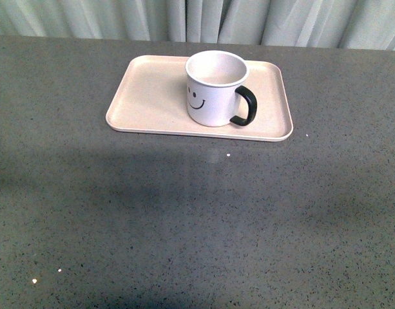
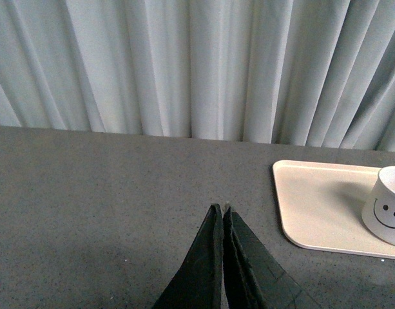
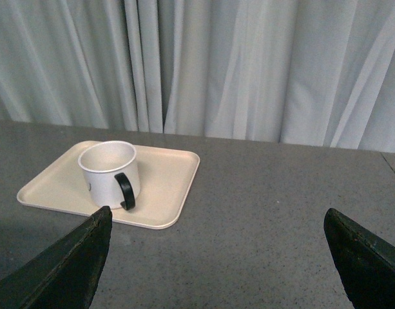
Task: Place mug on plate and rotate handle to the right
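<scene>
- Grey speckled bench [image 1: 184,225].
- Pale pink-beige rectangular plate [image 1: 152,90], low-rimmed.
- White smiley-face mug [image 1: 213,96]: upright on plate, right of its middle.
- Glossy black loop handle [image 1: 247,106]: points to plate's right end.
- Left gripper [image 2: 220,209]: jaws together, left of plate.
- Right gripper [image 3: 216,212]: jaws wide apart, short of plate.
- Judgement: placement looks complete; keep both grippers clear of mug.

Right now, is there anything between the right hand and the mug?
Nothing stands there: the right wrist view shows only bare table and the near edge of the plate between the open right hand and the mug.
</scene>
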`<move>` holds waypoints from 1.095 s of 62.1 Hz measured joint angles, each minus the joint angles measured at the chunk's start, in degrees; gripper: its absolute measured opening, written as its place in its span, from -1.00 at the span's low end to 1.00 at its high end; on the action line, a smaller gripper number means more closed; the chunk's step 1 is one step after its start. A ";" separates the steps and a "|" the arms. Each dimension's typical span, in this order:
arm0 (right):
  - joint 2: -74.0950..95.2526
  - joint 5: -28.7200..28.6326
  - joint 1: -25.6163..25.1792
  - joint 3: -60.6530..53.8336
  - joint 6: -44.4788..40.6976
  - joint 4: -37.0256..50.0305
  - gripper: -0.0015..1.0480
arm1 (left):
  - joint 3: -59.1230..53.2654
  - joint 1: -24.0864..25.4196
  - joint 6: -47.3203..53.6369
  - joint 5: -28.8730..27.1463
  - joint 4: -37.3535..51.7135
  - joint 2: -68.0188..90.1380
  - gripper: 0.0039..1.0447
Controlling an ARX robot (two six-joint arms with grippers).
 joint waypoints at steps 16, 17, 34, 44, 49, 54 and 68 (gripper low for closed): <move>0.00 0.00 0.00 0.00 0.00 0.00 0.82 | 0.00 0.00 0.00 0.00 -7.34 -7.67 -0.98; 0.00 0.00 0.00 0.00 0.00 0.00 0.82 | 0.00 0.00 0.00 0.00 -7.58 -7.91 -0.98; 0.00 0.00 0.00 0.00 0.00 0.00 0.82 | 0.00 0.00 0.00 0.00 -13.81 -14.19 -0.98; 0.00 0.00 0.00 0.00 0.00 0.00 0.82 | 0.00 0.00 0.00 0.00 -16.55 -16.96 -0.98; 0.00 0.00 0.00 0.00 0.00 0.00 0.82 | 0.00 0.00 0.00 0.00 -17.70 -18.03 -0.98; 0.00 0.00 0.00 0.00 0.00 0.00 0.82 | 0.00 0.00 0.00 0.00 -18.97 -19.32 -0.98; 0.00 -0.02 0.00 0.00 0.02 0.00 0.82 | 0.02 0.02 0.00 -0.02 -28.81 -28.13 -0.98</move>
